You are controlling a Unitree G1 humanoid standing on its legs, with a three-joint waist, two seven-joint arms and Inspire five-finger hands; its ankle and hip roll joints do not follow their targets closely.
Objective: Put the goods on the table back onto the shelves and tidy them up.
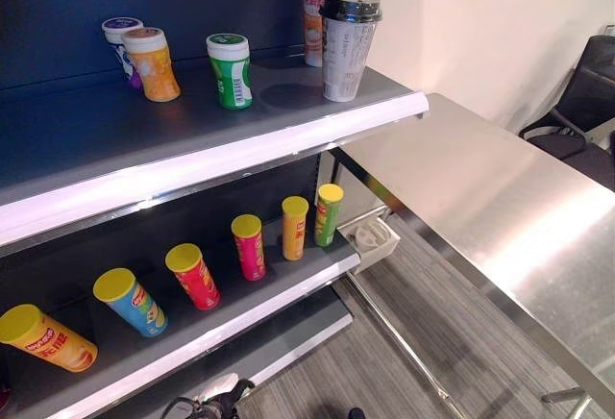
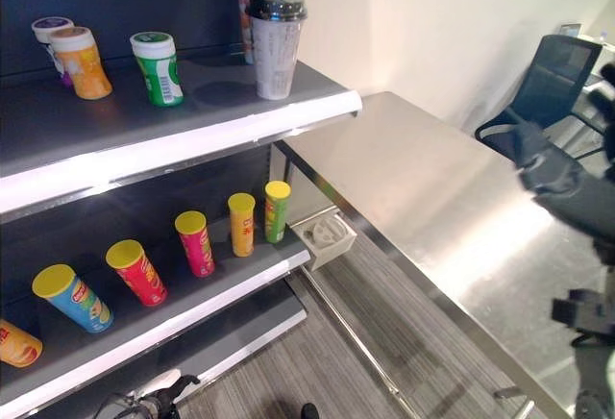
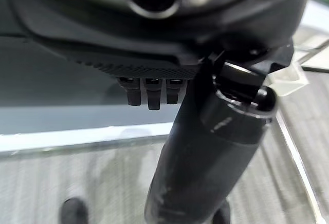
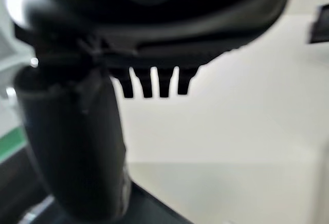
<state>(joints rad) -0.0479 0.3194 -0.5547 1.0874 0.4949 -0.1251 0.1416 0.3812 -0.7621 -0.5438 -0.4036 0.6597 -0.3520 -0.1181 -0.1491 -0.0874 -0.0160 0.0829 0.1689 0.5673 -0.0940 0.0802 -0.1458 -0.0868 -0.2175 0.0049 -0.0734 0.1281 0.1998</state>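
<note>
Cylindrical cans (image 1: 248,246), brushed-steel table (image 1: 480,198)

green bottle (image 1: 231,71) | orange bottle (image 1: 151,63) | yellow-lidded tubes (image 1: 249,245) | steel-grey table (image 1: 500,208)

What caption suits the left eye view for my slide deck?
Cups and small tubs stand on the upper shelf, yellow-lidded cans line the lower shelf, beside a bare steel table.

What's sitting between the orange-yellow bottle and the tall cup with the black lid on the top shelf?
A green bottle with a white cap stands between the orange-yellow bottle and the black-lidded cup, shown in both eye views.
</note>
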